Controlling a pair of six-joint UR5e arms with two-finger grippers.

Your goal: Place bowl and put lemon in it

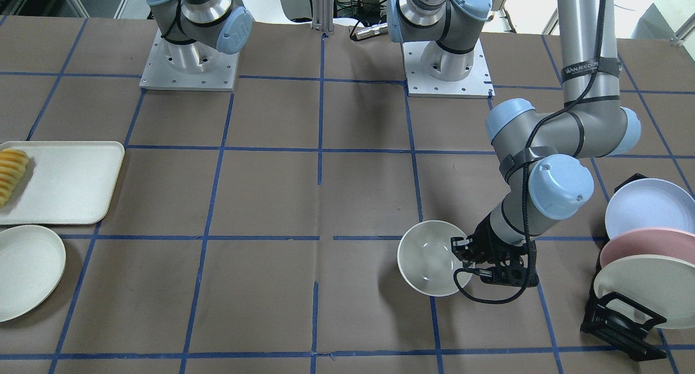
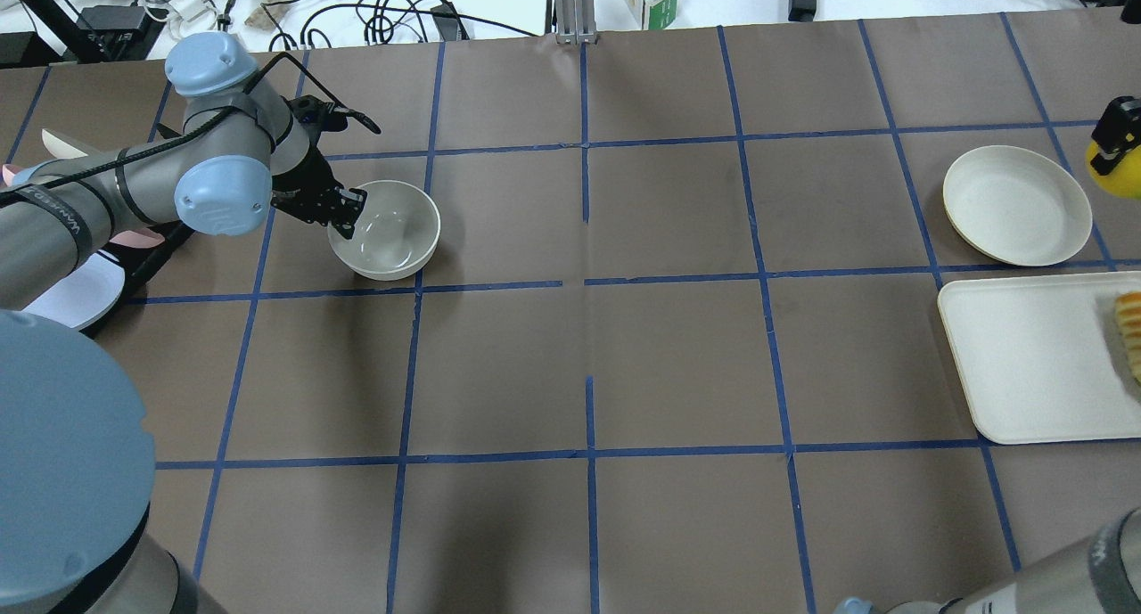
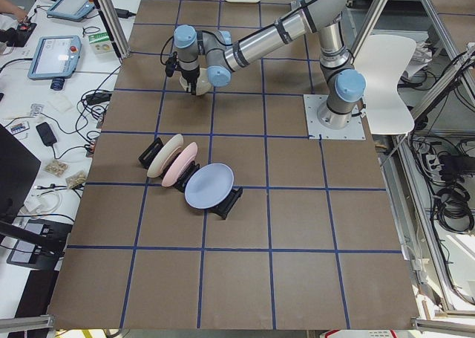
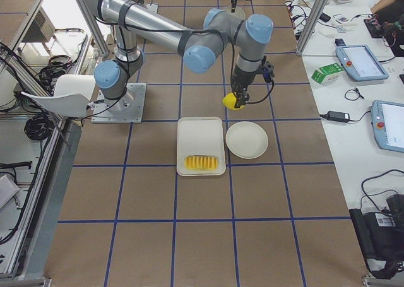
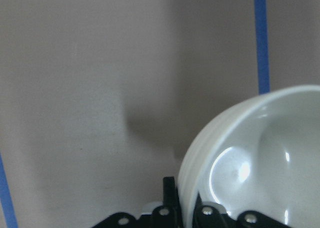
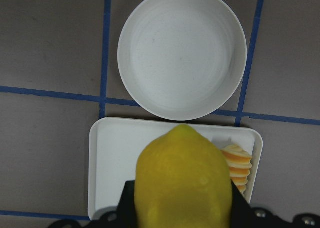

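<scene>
The off-white bowl (image 1: 429, 262) is on my left side, near the plate rack; it also shows in the overhead view (image 2: 392, 240) and the left wrist view (image 5: 260, 158). My left gripper (image 1: 461, 252) is shut on the bowl's rim, one finger inside and one outside. I cannot tell whether the bowl rests on the table or hangs just above it. My right gripper (image 2: 1114, 155) is shut on the yellow lemon (image 2: 1110, 179) and holds it raised over the far right of the table. In the right wrist view the lemon (image 6: 182, 183) hangs above the tray's edge.
A flat off-white plate (image 2: 1016, 206) and a white tray (image 2: 1025, 364) with pale yellow sliced food (image 2: 1130, 329) lie on my right side. A black rack with blue, pink and cream plates (image 1: 646, 254) stands close beside my left arm. Both arm bases (image 1: 190, 64) stand at the table's rear.
</scene>
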